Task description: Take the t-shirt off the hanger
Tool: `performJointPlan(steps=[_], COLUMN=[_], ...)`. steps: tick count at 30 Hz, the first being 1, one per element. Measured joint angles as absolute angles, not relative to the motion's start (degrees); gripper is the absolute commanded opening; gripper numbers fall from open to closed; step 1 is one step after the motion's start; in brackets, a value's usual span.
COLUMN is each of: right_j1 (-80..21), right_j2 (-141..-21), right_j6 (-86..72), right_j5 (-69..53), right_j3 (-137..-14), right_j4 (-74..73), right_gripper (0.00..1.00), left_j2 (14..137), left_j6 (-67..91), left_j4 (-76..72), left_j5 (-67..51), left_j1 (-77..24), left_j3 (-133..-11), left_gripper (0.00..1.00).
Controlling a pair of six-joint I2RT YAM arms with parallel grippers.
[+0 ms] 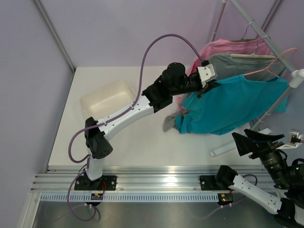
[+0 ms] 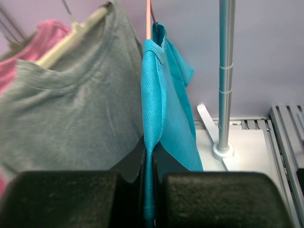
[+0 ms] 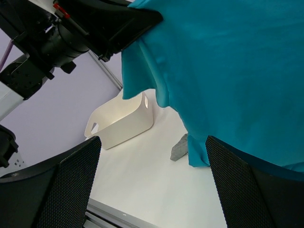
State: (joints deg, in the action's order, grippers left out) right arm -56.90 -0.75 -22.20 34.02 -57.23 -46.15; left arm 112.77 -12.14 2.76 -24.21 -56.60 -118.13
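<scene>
Top view: the t-shirt (image 1: 232, 104) hangs on the hanger (image 1: 284, 53) from the rail (image 1: 259, 29) at upper right, with a second shirt (image 1: 237, 61) and a third shirt (image 1: 223, 46) behind it. The left gripper (image 1: 211, 87) clasps its left edge; the bin (image 1: 107, 100) sits on the table (image 1: 142, 147) at centre left; the right gripper (image 1: 251, 141) lies lower right

On my feed the teal short-sleeved t-shirt (image 2: 164, 118) is matt, fine-meshed knit cloth, the thin pink wire hanger (image 2: 148, 19) smooth, the silver pole (image 2: 226, 71) glossy metal.
</scene>
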Motion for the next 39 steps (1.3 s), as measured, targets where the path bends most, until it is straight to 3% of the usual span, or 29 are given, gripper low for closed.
performJointPlan(steps=[23, 39], right_j1=[-56.9, -56.9], right_j2=[-0.8, -10.0], right_j6=[-22.2, -21.3], right_j5=[36.1, 33.8], right_j3=[-57.2, -57.8], right_j4=[-46.2, -44.1], right_gripper=[1.0, 0.99], left_j2=[99.2, 75.9], left_j6=[-10.6, -9.3], left_j4=[-2.3, -1.8], left_j5=[-17.5, -9.7], left_j1=[-56.6, -55.5], left_j3=[-103.5, -77.3], left_gripper=[0.0, 0.0])
